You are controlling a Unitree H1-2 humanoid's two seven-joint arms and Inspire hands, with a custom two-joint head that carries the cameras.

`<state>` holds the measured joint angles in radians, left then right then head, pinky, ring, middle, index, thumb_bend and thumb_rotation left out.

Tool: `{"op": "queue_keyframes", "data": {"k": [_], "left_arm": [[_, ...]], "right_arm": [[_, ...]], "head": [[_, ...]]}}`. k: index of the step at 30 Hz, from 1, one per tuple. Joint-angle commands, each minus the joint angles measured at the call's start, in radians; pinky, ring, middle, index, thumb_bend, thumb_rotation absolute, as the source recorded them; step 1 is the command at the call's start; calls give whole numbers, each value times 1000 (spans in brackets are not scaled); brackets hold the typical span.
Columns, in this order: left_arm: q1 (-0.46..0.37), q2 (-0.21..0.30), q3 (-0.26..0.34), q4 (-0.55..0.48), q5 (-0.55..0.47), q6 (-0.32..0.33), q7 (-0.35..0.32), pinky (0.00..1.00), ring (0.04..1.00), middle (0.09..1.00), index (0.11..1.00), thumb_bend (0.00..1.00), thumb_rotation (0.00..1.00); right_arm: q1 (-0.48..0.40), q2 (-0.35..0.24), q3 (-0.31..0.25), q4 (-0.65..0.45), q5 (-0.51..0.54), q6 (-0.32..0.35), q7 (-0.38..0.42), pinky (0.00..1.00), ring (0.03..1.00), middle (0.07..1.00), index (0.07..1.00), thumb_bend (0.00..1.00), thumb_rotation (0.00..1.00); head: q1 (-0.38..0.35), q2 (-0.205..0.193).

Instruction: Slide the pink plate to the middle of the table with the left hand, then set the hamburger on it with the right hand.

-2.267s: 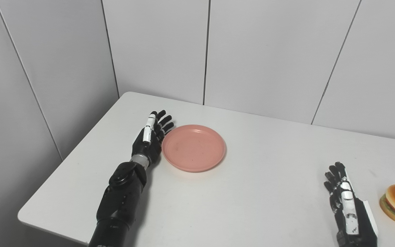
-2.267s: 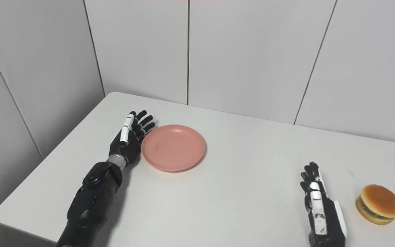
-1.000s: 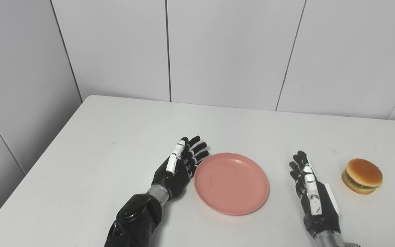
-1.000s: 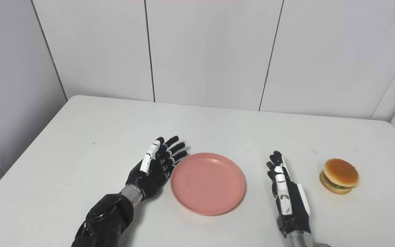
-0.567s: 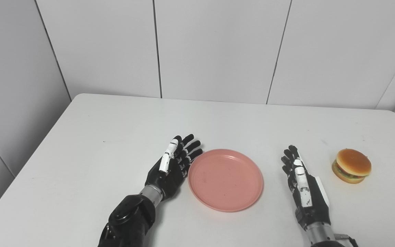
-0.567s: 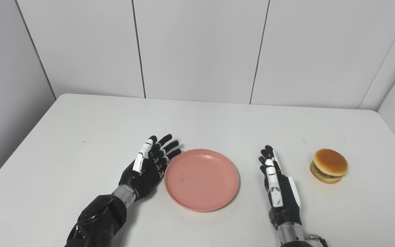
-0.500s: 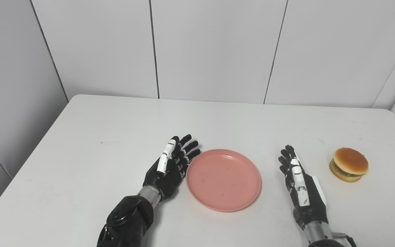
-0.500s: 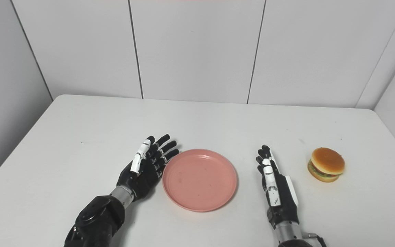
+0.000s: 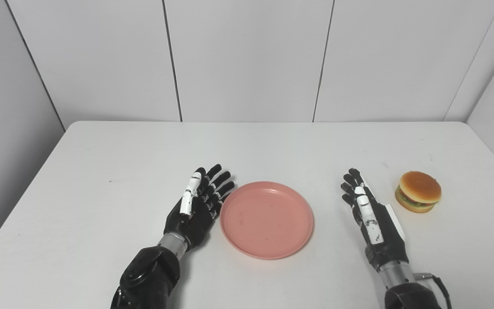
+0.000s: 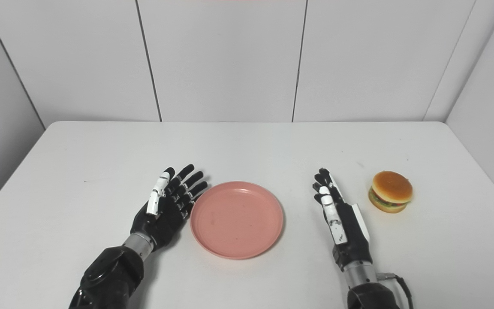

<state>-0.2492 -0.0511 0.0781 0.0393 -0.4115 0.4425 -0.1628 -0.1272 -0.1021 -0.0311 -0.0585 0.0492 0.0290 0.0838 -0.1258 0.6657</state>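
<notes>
The pink plate (image 9: 266, 219) lies flat near the middle of the white table (image 9: 144, 154), with nothing on it. My left hand (image 9: 197, 205) stands on edge against the plate's left rim, palm toward it, fingers straight and apart, holding nothing. My right hand (image 9: 371, 213) stands on edge to the right of the plate, a gap away from it, open too. The hamburger (image 9: 418, 191) sits on the table just right of the right hand's fingertips, untouched.
Grey wall panels (image 9: 247, 60) rise behind the table and close in at both sides. The table's right edge (image 9: 493, 159) runs a short way beyond the hamburger. A cable (image 9: 438, 281) trails from the right wrist.
The camera has swung right, so the whole scene sits differently. Against the table, the left hand has pushed the plate rightward from the left part to the middle. The right hand has stayed open.
</notes>
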Motion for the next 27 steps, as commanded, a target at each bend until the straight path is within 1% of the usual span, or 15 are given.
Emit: {"op": "queue_keyframes", "data": {"k": [1,4,7,11,12,14,15,16,17,18,19,20,22,23,27], "left_arm": [[-7,-1,3,-13,-2,-31,-4,951,933,940,937,351,1000],[-3,2,7,-15,0,-37,-5,944,932,939,935,349,1000],[1,8,8,-16,2,-47,-11,943,934,940,937,347,1000],[2,14,9,-16,3,-53,-13,939,931,938,940,350,1000],[3,15,11,-16,1,-53,-14,938,931,938,940,351,1000],[5,19,14,-16,-3,-54,-18,940,932,940,940,354,1000],[6,21,15,-16,-4,-54,-20,944,935,943,944,353,1000],[7,25,16,-15,-5,-56,-24,947,937,944,947,352,1000],[8,28,17,-12,-6,-59,-29,950,939,945,949,351,1000],[9,32,17,-7,-7,-64,-36,955,942,948,952,350,1000],[9,37,17,-2,-8,-70,-43,966,949,954,958,348,1000],[10,42,18,3,-10,-75,-50,968,950,954,959,348,1000],[10,48,20,11,-13,-83,-61,975,955,962,961,345,1000],[10,52,23,18,-15,-87,-68,978,956,963,962,343,1000],[5,64,34,44,-23,-109,-90,967,938,944,951,346,1000]], "right_arm": [[-57,-6,5,-79,-59,18,-30,862,879,895,910,567,886],[-83,-31,6,-126,-106,29,-36,872,858,870,886,602,892],[-114,-63,1,-184,-178,48,-43,843,837,846,852,630,876],[-141,-100,-9,-229,-239,56,-41,815,833,839,847,662,864],[-149,-120,-7,-239,-276,53,-41,813,833,839,848,664,864],[-163,-150,-6,-258,-331,60,-36,796,839,850,859,677,917],[-168,-161,-6,-267,-348,68,-32,751,831,857,868,696,909],[-172,-169,-7,-275,-365,76,-29,722,826,859,872,713,903],[-176,-181,-5,-282,-388,78,-27,707,825,861,874,727,898],[-179,-193,-1,-288,-418,80,-26,708,827,864,877,743,895],[-183,-207,2,-297,-453,88,-23,736,835,870,886,772,890],[-190,-228,8,-308,-506,96,-19,741,836,870,888,777,889],[-199,-251,15,-321,-572,106,-12,797,860,882,905,806,864],[-204,-263,15,-326,-600,106,-11,805,865,885,907,812,855],[-221,-300,4,-344,-711,162,11,794,894,931,945,869,745]], "head": [[-11,-3],[-33,-6],[-64,-8],[-89,-12],[-106,-15],[-144,-21],[-144,-21],[-170,-28],[-170,-28],[-194,-35],[-197,-37],[-216,-46],[-228,-52],[-244,-58],[-277,-67]]}}
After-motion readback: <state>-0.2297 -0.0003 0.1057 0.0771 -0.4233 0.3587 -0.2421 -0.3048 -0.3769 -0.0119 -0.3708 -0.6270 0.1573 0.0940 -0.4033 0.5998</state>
